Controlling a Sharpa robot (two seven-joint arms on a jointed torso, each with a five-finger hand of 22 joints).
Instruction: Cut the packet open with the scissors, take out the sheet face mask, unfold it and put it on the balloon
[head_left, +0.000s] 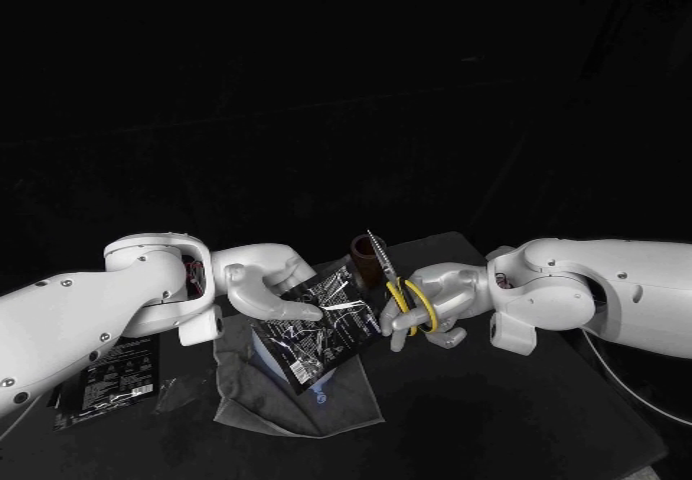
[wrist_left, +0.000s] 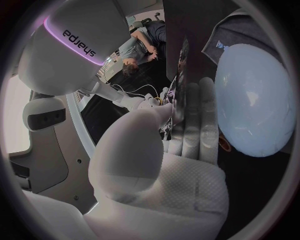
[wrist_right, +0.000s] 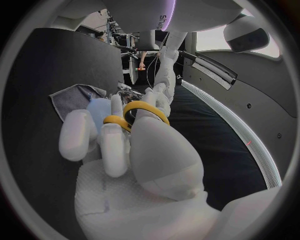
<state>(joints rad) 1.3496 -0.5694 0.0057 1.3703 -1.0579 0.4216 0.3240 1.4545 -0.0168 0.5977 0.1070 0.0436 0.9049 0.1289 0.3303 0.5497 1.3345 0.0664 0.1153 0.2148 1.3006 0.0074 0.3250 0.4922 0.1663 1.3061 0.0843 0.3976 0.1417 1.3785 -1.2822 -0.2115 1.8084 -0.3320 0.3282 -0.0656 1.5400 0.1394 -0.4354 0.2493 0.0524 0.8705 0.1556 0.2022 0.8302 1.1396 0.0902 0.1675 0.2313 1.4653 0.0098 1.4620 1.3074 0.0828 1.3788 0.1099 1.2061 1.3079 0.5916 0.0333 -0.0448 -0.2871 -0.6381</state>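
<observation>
- As we look down from the head view, the glossy black foil packet (head_left: 325, 318) with white printing hangs tilted above the black table (head_left: 476, 420), its printed face turned up towards the camera.
- We cannot tell whether its top edge has been cut.
- We see the left hand (head_left: 260, 285) gripping the packet by its left edge. In the left wrist view the thumb (wrist_left: 134, 150) is on one face and the flat fingers (wrist_left: 194, 120) lie against the other.
- We find the right hand (head_left: 440, 300) closed on the yellow-handled steel scissors (head_left: 404, 295), with fingers passed through the yellow loops (wrist_right: 140, 112).
- The blades point up and away from the robot and look closed together. They stand just beside the packet's upper right corner, and we cannot tell whether they touch it.
- The two hands are near each other, with the packet between them.
- We see the pale blue balloon (wrist_left: 253, 100) lying just beyond the left hand's fingers, on the crumpled grey cloth (head_left: 281, 400) spread under the packet.
- Behind the scissors stands a dark brown cylinder (head_left: 361, 250). We cannot make out what it holds.
- We also note a second black packet (head_left: 108, 375) lying flat on the table under the left arm, well apart from the hands.
</observation>
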